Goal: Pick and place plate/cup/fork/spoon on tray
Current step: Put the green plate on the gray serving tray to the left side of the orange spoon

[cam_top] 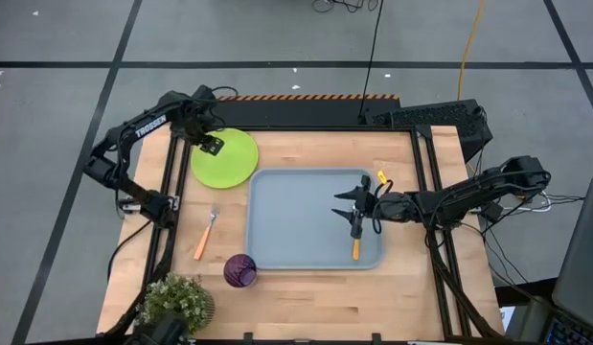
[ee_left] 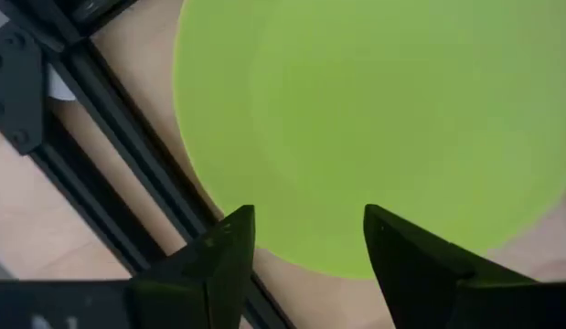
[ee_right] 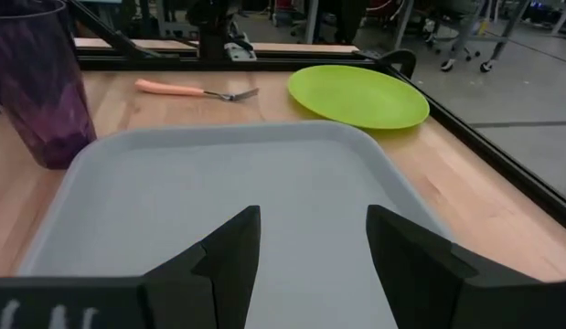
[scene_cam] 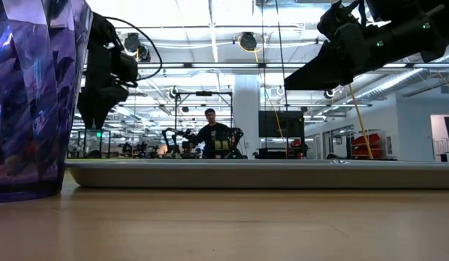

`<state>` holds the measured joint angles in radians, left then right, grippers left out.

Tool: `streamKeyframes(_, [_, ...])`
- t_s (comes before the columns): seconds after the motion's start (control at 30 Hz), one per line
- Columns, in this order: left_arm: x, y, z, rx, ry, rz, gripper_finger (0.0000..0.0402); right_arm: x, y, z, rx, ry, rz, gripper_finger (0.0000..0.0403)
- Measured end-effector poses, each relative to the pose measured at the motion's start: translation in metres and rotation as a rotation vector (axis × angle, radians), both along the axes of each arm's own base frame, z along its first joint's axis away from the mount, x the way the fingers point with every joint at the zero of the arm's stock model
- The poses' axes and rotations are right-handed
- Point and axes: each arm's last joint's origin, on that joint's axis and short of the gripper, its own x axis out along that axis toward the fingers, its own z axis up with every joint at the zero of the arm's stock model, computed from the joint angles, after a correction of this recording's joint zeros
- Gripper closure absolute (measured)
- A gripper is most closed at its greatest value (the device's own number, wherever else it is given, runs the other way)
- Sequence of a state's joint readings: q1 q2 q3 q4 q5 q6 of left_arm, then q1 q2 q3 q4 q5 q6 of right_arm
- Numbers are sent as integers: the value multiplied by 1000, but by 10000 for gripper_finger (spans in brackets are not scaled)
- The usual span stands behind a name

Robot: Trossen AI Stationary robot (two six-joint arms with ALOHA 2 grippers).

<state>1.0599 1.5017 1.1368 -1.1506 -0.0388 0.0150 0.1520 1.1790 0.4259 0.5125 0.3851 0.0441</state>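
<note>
The left gripper (cam_top: 212, 146) hovers, fingers apart, over the plate (cam_top: 229, 161) at upper left of the high view — outside the tray (cam_top: 296, 225). Next likely: descend and pinch its rim. The right gripper (cam_top: 353, 213) waits open above the tray.

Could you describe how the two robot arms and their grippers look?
Both arms are dark, nearly black, built of jointed segments. The left arm carries white lettering along one link. The right arm has thin black cables near it. The left gripper and right gripper each have two dark, wedge-shaped fingers.
</note>
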Motion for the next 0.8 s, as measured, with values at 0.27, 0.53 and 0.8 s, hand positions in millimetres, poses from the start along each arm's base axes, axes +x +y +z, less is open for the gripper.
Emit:
streamKeyframes(0.27, [16, -1, -23, -31, 227, 0, 192, 0, 2, 0, 16, 1, 48, 209])
streamKeyframes(0.53, [16, -8, -15, -45, 181, 3, 192, 0, 1, 0, 19, 0, 46, 209])
streamKeyframes(0.8, [10, -18, 0, -38, 132, 29, 192, 0, 1, 0, 12, 1, 48, 209])
